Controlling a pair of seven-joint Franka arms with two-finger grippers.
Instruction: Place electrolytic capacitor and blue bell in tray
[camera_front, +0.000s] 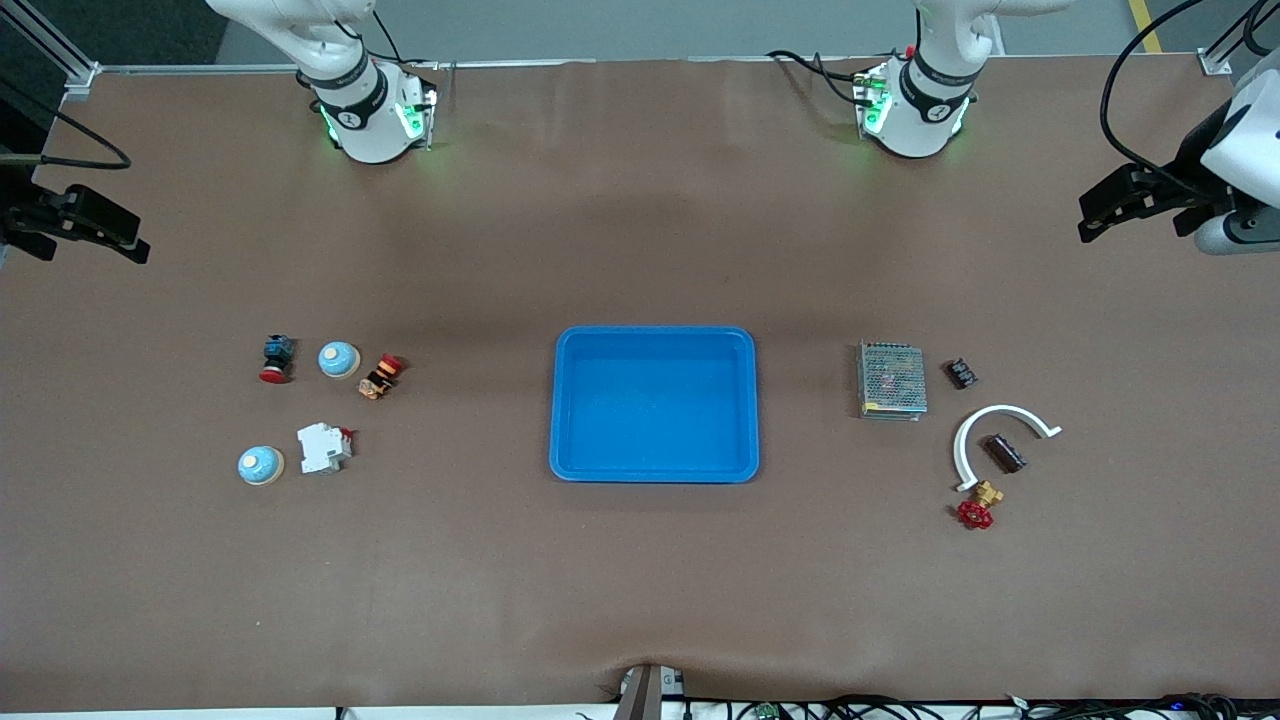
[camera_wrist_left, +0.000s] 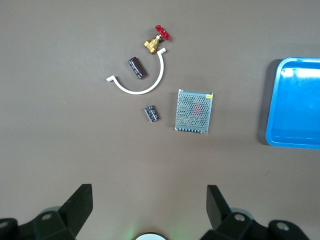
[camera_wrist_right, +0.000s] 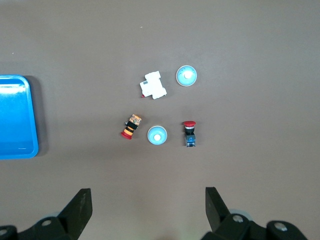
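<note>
The bright blue tray (camera_front: 655, 405) lies empty at the table's middle; parts of it also show in the wrist views (camera_wrist_left: 295, 105) (camera_wrist_right: 15, 115). The electrolytic capacitor (camera_front: 1005, 452) (camera_wrist_left: 136, 68), a dark cylinder, rests inside a white arc toward the left arm's end. Two blue bells lie toward the right arm's end: one (camera_front: 339, 359) (camera_wrist_right: 157, 135) between two red push buttons, the other (camera_front: 260, 465) (camera_wrist_right: 186, 75) nearer the front camera. My left gripper (camera_front: 1110, 205) (camera_wrist_left: 149, 192) hangs open, high over its end of the table. My right gripper (camera_front: 90, 228) (camera_wrist_right: 148, 195) hangs open over its end.
Around the capacitor are a white arc (camera_front: 990, 430), a red-handled brass valve (camera_front: 978, 505), a mesh-covered power supply (camera_front: 890, 380) and a small black part (camera_front: 962, 374). By the bells are a white breaker (camera_front: 324, 447) and two red buttons (camera_front: 277, 358) (camera_front: 380, 376).
</note>
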